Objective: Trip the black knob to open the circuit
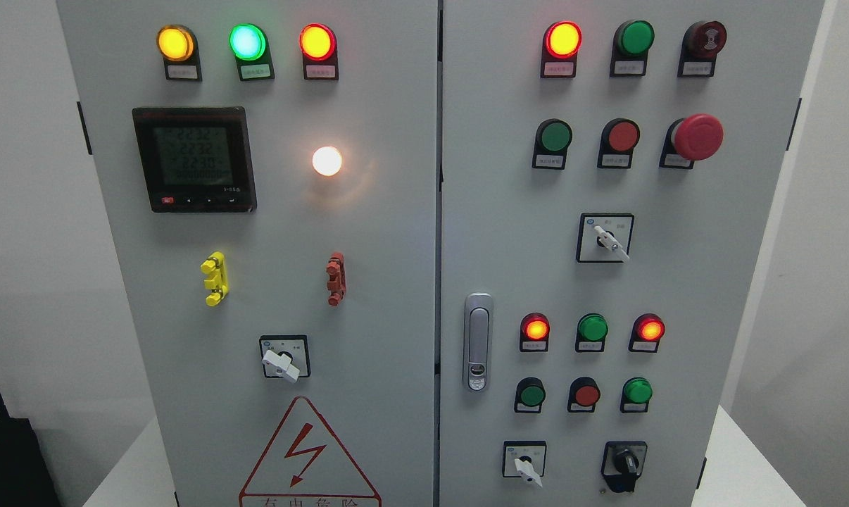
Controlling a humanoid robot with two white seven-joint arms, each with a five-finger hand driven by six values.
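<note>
The black knob point(625, 463) is a rotary switch on a black plate at the lower right of the right door of a grey electrical cabinet point(396, 232). Its handle points roughly straight down. Left of it is a selector with a white handle point(525, 466). Neither of my hands nor any arm shows in the head view.
Lit and unlit indicator lamps and push buttons fill both doors. A red mushroom button point(697, 136) sticks out at the upper right. A door latch point(477, 341) is near the centre seam. A meter display point(194, 159) and a white-handled selector point(284, 362) are on the left door. A black box point(5, 458) is at the lower left.
</note>
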